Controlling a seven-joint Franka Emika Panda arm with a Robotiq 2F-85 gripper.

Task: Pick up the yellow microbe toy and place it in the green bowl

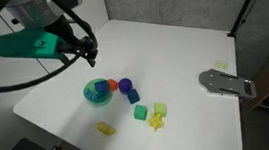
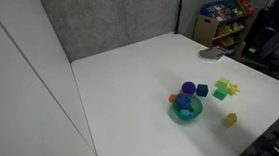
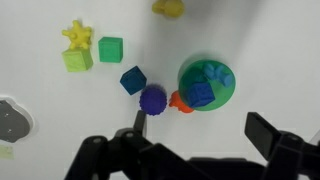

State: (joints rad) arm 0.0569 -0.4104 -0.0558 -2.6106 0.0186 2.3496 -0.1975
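The yellow microbe toy [image 3: 78, 36] lies on the white table, spiky, touching a yellow-green cube [image 3: 77, 60]; it also shows in an exterior view [image 1: 158, 123]. The green bowl [image 3: 229, 80] holds a blue cube [image 3: 203, 93] and appears in both exterior views [image 1: 88, 90] [image 2: 174, 113]. My gripper [image 3: 203, 128] is open and empty. It hangs above the table beside the bowl, well away from the microbe toy. In an exterior view the gripper [image 1: 90, 57] is above and behind the bowl.
A purple ball [image 3: 153, 99], an orange piece [image 3: 179, 102], a dark blue cube [image 3: 133, 80] and a green cube [image 3: 110, 49] lie between bowl and toy. A smooth yellow lump [image 3: 168, 7] lies apart. A grey metal plate [image 1: 226, 82] sits near the table edge.
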